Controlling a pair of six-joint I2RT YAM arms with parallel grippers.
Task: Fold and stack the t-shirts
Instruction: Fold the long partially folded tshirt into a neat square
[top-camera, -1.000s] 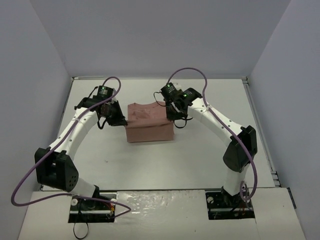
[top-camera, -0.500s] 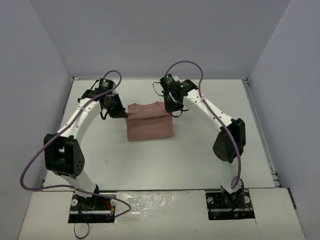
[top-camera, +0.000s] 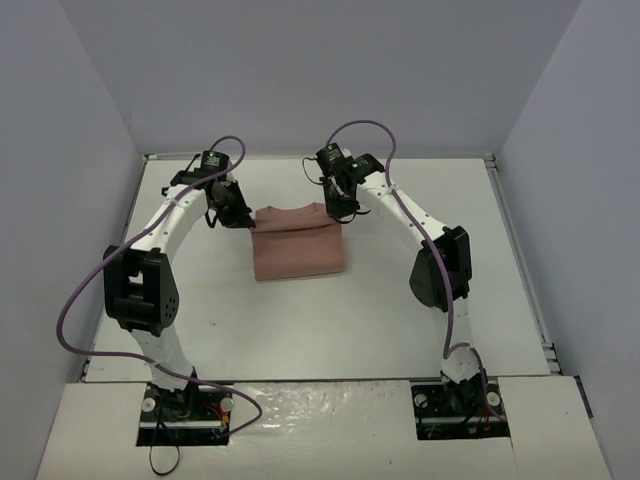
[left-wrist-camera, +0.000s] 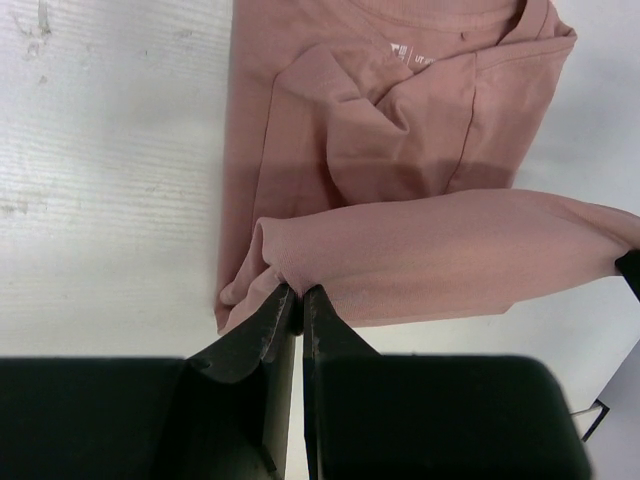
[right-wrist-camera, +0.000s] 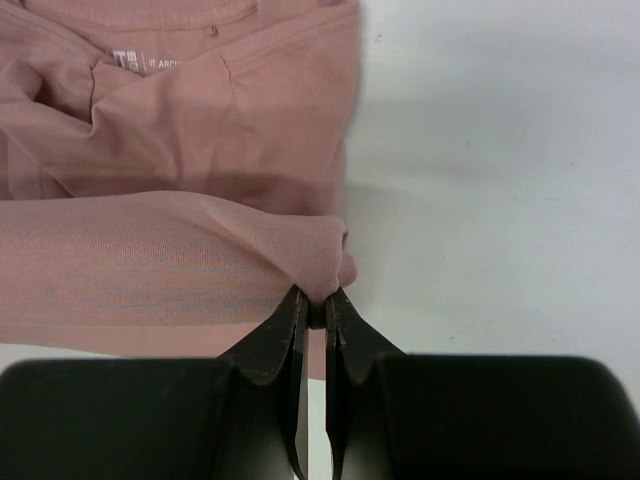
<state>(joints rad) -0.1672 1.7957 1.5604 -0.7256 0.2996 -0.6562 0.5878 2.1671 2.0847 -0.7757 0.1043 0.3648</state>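
Note:
The salmon-pink t-shirt (top-camera: 298, 248) lies folded into a rectangle at the middle of the table, its collar and neck label toward the far side. Its chest graphic is hidden. My left gripper (top-camera: 245, 222) is shut on the fold's left corner, seen in the left wrist view (left-wrist-camera: 292, 290) pinching bunched cloth (left-wrist-camera: 440, 250). My right gripper (top-camera: 338, 213) is shut on the right corner, seen in the right wrist view (right-wrist-camera: 316, 300) pinching the same fold (right-wrist-camera: 180, 255). The held fold is stretched between both grippers just above the shirt's collar end.
The white table (top-camera: 400, 300) is boxed by pale walls on the left, back and right. Purple cables (top-camera: 365, 135) loop off both arms above the far part of the table. The arm bases (top-camera: 185, 405) sit at the near edge.
Both grippers have carried the shirt's held edge away from the bases toward the collar end. The folded shirt now looks shorter and flatter.

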